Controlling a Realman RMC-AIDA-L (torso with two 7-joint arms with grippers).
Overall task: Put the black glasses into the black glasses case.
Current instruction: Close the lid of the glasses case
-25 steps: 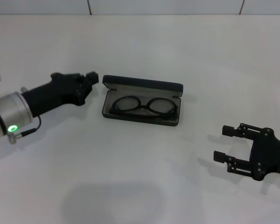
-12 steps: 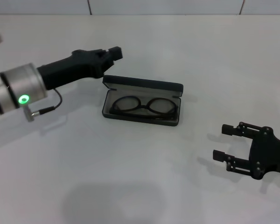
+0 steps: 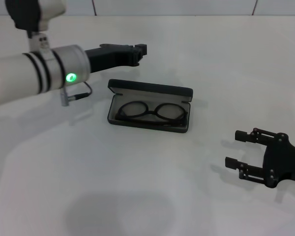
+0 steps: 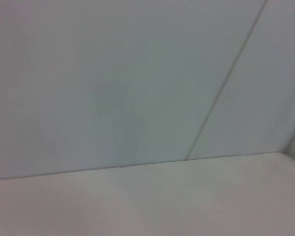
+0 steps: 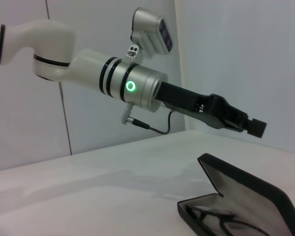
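The black glasses are already lying inside the black glasses case, which is sitting open in the middle of the white table, its lid standing up along the far edge and its grey lining showing around the frames. The case's long axis is running across the table from the robot's left to its right, and the glasses are lying along that same line, lenses side by side. The left end effector is hovering above the table just behind the lid's left end and a little higher than it, reaching in from the left on its grey and black arm; its fingers are together, but it is carrying nothing. The right end effector is resting low near the table's front right, well apart from the case, its two fingers spread wide with nothing between them. To my eye the placing is done, and what is left is closing the lid. That move turns on the lid standing between the left end effector and the tray: the left one is plainly the nearer, sitting behind and above the hinge side, so pushing the lid forward and down toward the robot looks like the natural way to fold it over the glasses.
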